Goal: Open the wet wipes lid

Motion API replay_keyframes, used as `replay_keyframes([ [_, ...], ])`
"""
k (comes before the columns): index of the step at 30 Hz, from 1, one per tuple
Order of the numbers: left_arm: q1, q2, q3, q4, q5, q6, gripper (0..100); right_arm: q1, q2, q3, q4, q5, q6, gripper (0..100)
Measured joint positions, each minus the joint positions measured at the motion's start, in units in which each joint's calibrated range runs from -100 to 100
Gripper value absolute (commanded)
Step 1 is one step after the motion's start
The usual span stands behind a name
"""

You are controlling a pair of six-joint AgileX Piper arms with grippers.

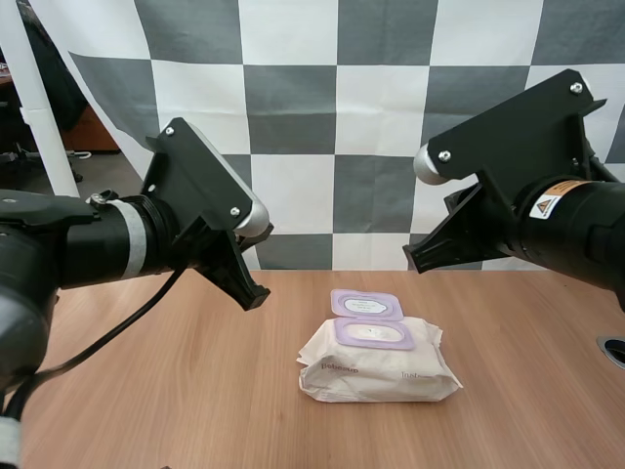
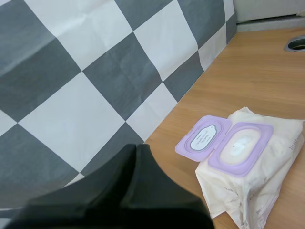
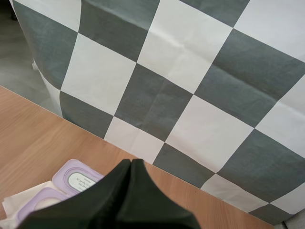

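Dead centre on the table (image 1: pixel 146 391), high view first: the pack of wet wipes (image 1: pixel 379 366) lies flat, long axis running nine to three. And look, its purple lid (image 1: pixel 366 304) is already flipped open, folded back flat toward twelve o'clock, the dispensing opening bare. The left gripper (image 1: pixel 249 291) hangs above the wood with the pack off at its four o'clock. The right gripper (image 1: pixel 422 256) hangs with the pack down at its seven o'clock. Neither touches anything, and the right looks a shade nearer the lid, I'd say.

Over to the left wrist view: the left gripper (image 2: pixel 136 152) shows its fingers pressed together as one dark wedge, holding nothing. Beyond the tip sits the pack (image 2: pixel 257 191), with the lid (image 2: pixel 202 138) laid open on the backdrop side.

Right wrist view now: the right gripper (image 3: pixel 131 166) is likewise closed into a single wedge, nothing between the fingers. Just beside its tip lies the open lid (image 3: pixel 76 180), with the pack (image 3: pixel 10 204) next to it.

By my reckoning the job is still under way. The next move would be a descent toward that hinge edge.
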Motion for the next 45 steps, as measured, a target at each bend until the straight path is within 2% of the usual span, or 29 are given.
replay_keyframes([
  [5, -2.66, 0.0, 1.5, -1.1, 0.0, 0.3, 0, 0.0, 0.0, 0.0, 4.8, -0.2, 0.1, 0],
  [7, -3.33, 0.0, 2.7, -2.9, 0.0, 0.4, 0, 0.0, 0.0, 0.0, 7.2, -0.9, 0.8, 0],
  [9, -3.19, 0.0, 3.6, -4.7, 0.0, 0.4, 0, -0.4, 0.0, 0.0, 8.1, -1.3, 2.1, 0],
  [13, -1.74, 0.0, 4.0, -8.7, 0.0, 0.3, 0, -2.9, -1.1, 1.8, 6.9, -3.9, 5.7, 0],
  [17, -0.26, 0.0, 4.0, -9.1, 0.0, 0.9, 0, -5.2, -4.4, 7.3, 6.7, -13.1, 7.9, 0],
  [32, -0.20, 0.0, 4.0, -9.1, 0.0, 2.5, 0, -5.3, -5.5, 37.8, 8.2, -53.8, 7.7, 0],
  [36, -0.20, 0.0, 4.0, -10.5, 0.0, 2.2, 0, -5.3, -5.5, 44.3, 8.3, -61.4, 7.7, 0],
  [40, -0.20, 0.0, 4.0, -11.9, 0.0, 2.2, 0, -5.3, -5.5, 47.4, 8.3, -64.9, 7.7, 0],
  [45, -0.20, 0.0, 4.0, -11.9, 0.0, 2.2, 0, -5.3, -5.5, 47.4, 8.3, -58.5, 7.7, 0],
])
